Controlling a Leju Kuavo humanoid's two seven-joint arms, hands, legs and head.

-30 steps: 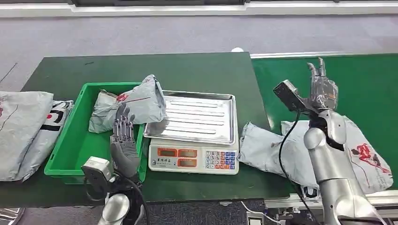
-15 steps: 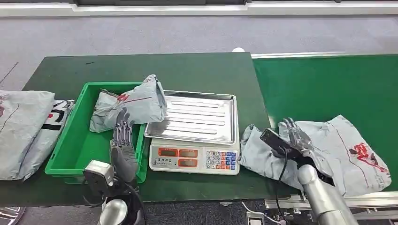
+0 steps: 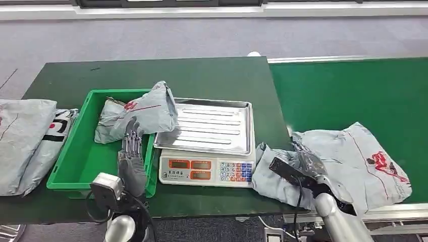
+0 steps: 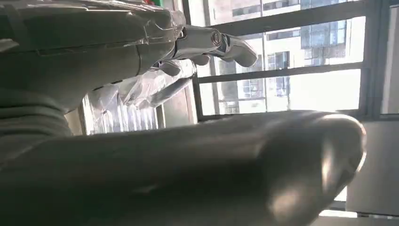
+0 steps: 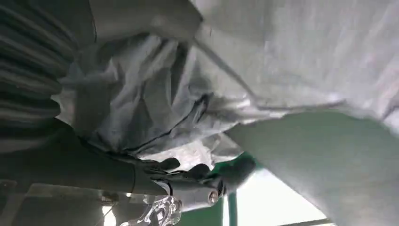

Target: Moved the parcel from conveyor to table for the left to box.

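The grey parcel [image 3: 348, 161] lies on the green conveyor [image 3: 353, 91] at the right, and its left end hangs over onto the dark green desk [image 3: 151, 75], just beside the scale [image 3: 207, 169]. The right robot hand [image 3: 306, 160] is low on the left part of the parcel. In the right wrist view its dark fingers [image 5: 188, 172] lie against the crinkled grey wrap, but I cannot tell if they are clamped on it or just touching it. So the step looks like the grab: the parcel is only partly across. The next move calls for a good hold, then a pull to the left and a bit nearer, so the whole parcel ends up on the desk. There is not much open room there. The scale with its silver tray [image 3: 212, 123] sits right next to the parcel, and the near edge of the desk is close, so the parcel could bump the scale or slip off. The left robot hand [image 3: 132, 151] stands up at the near right corner of the green box [image 3: 75, 151], fingers apart and holding nothing. Another grey parcel [image 3: 139, 113] leans in the box and over the tray edge. More grey bags [image 3: 25, 136] lie at the far left.
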